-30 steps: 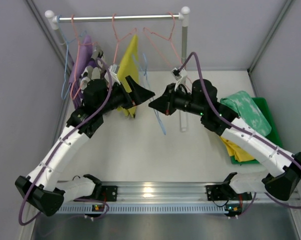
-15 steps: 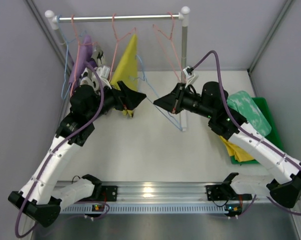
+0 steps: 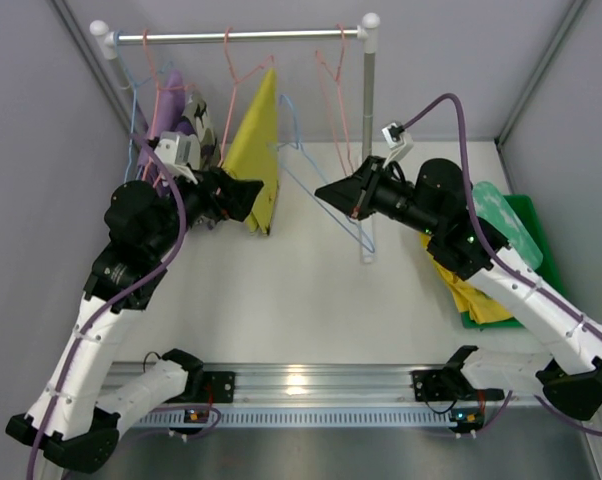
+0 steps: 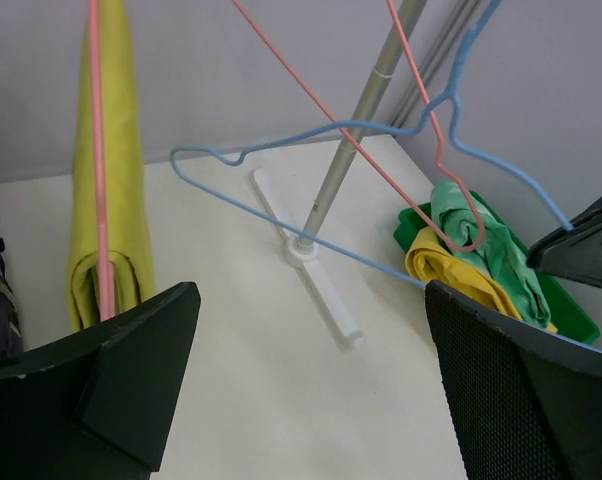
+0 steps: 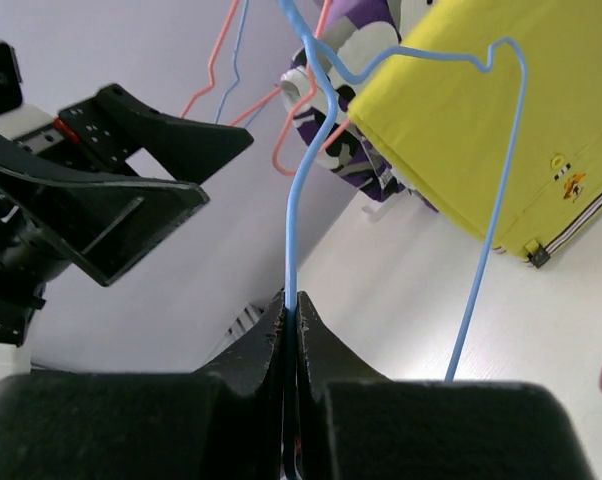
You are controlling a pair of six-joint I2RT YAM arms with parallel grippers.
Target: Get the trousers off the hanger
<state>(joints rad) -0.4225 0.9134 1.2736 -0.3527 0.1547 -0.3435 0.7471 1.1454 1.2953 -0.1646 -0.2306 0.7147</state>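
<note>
We are viewing the bench (image 3: 281,290), walled on three sides, with the clothes rack's rail (image 3: 231,36) running across its far end and the rack's post (image 3: 367,150) standing right of centre.

The olive-yellow trousers (image 3: 258,140) are hanging folded over a pink hanger (image 4: 99,150) on the rail. They are among the garments not yet removed. The mint green trousers (image 3: 496,215) and the bright yellow trousers (image 3: 471,295) are lying in the green tray (image 3: 536,235) at the right edge of the bench. A lilac garment (image 3: 169,95) and a camouflage garment (image 3: 196,115) are hanging just left of the olive-yellow pair.

The right gripper (image 5: 292,300) is pinching the wire of a bare blue hanger (image 5: 294,230), holding it below the rail. The left gripper (image 3: 249,192) is hovering with its jaws spread wide, just beside the lower fold of the olive-yellow trousers and touching nothing.

We are judging the step in hand to be the carrying away of the bare blue hanger. The next move is calling for the right gripper to carry the blue hanger on and let it go, with the left gripper staying open.

Open room is lying toward the near middle of the bench. The blue wire is crossing the gap between the two grippers, the post is standing between that gap and the tray, and the neighbouring garments are crowding the left side.
</note>
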